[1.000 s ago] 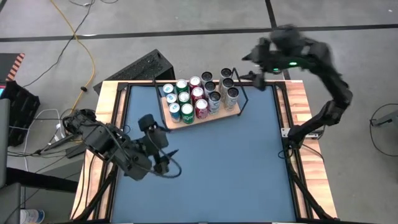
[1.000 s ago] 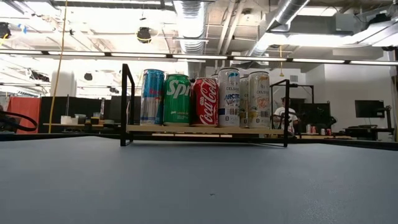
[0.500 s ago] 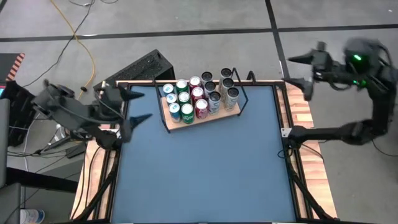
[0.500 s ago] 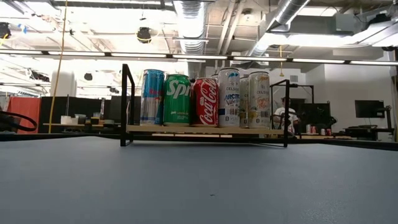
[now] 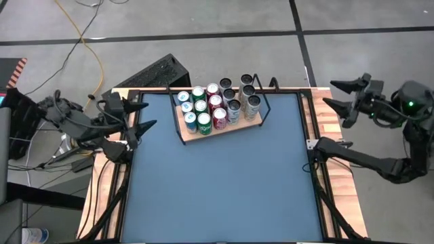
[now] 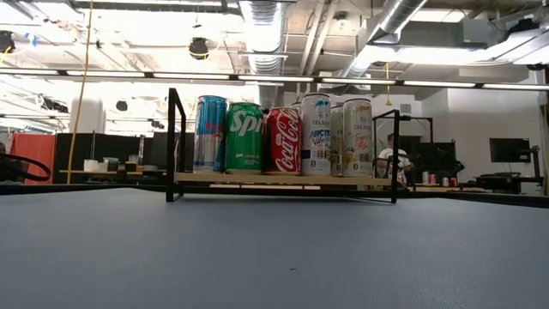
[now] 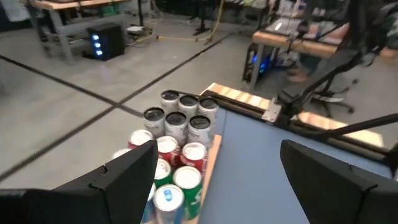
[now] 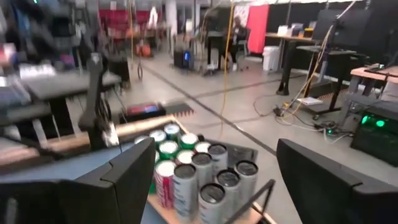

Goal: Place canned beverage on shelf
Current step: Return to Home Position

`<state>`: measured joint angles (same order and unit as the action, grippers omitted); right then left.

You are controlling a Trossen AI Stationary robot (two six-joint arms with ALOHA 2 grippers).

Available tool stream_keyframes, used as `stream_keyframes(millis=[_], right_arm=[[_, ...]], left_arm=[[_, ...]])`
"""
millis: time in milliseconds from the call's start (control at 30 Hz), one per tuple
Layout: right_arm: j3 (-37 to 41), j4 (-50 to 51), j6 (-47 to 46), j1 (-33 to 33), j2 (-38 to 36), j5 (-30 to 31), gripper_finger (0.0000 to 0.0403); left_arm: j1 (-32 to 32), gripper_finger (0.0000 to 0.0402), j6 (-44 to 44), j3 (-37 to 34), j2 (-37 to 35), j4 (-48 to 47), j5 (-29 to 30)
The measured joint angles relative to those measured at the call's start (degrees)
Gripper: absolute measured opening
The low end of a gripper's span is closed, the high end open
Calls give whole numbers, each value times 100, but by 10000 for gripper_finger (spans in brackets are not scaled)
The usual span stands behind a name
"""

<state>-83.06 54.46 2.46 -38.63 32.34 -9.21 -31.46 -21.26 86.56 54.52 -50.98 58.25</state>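
Note:
The shelf (image 5: 252, 124), a light-wood board in a black wire frame, stands at the far middle of the blue tabletop (image 5: 224, 183). Several cans (image 5: 217, 106) stand upright on it in rows; the low view shows the front row (image 6: 283, 137) on the board (image 6: 283, 180). My left gripper (image 5: 149, 115) hangs open and empty over the table's left edge, level with the shelf and pointing toward it. My right gripper (image 5: 330, 93) hangs open and empty beyond the table's right edge, also pointing toward the shelf. Both wrist views show the cans (image 7: 177, 155) (image 8: 199, 168) between open fingers, farther off.
Wooden strips (image 5: 329, 115) border the table on the left and right. A black ribbed case (image 5: 154, 73) lies on the floor beyond the far left corner, near a yellow cable (image 5: 95, 61). The blue top lies bare between the shelf and the near edge. A person (image 6: 395, 159) sits in the room behind.
My left gripper has drawn back from over the table's near left part to its left edge, going toward the far side and turning toward the shelf. My right gripper has swung from beside the shelf's far right corner out past the right edge. Both stayed open; the cans have not moved.

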Motion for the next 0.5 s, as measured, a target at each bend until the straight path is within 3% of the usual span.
stream_keyframes(millis=[267,500], right_arm=[[1349,-1124,-1001,-4,-1229,7,325],[2433,-1643,-1728,-7,-2018,35,325]], left_arm=[[-2,325,415,-2611,-1947,2033,-491],[-2,325,620,-3899,-3526,2542,-922]])
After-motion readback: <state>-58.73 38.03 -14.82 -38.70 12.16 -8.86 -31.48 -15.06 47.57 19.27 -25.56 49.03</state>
